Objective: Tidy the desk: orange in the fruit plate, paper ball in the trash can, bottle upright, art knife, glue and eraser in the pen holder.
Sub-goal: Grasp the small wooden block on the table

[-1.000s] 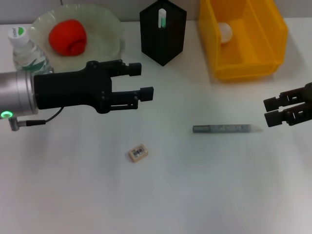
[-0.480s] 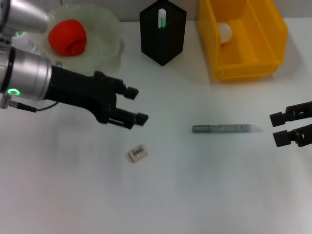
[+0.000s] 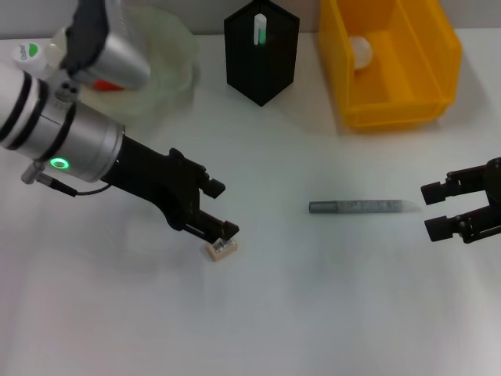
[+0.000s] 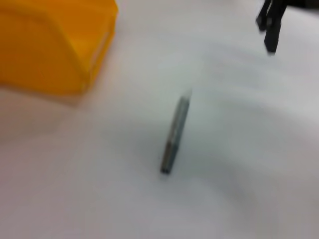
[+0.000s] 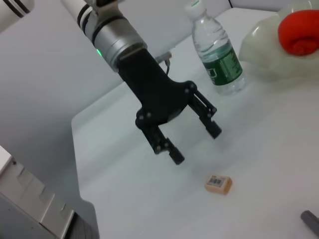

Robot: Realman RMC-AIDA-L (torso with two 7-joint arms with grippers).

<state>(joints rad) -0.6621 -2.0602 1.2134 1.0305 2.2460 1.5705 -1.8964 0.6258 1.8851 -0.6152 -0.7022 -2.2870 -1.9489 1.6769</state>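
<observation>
Small tan eraser [image 3: 221, 248] with white printed label, flat on the table [image 3: 313, 313], left gripper [image 3: 219, 210] spread wide just above it, clear gap visible only from right wrist, right gripper [image 3: 435, 210] open, idle.

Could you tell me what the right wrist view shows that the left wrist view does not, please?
Only the right wrist view shows the left gripper, fingers open, near the eraser, plus the upright bottle and the orange in the fruit plate. Only the left wrist view shows the yellow trash can and the right gripper farther off. Both share the grey stick and the white table.
</observation>
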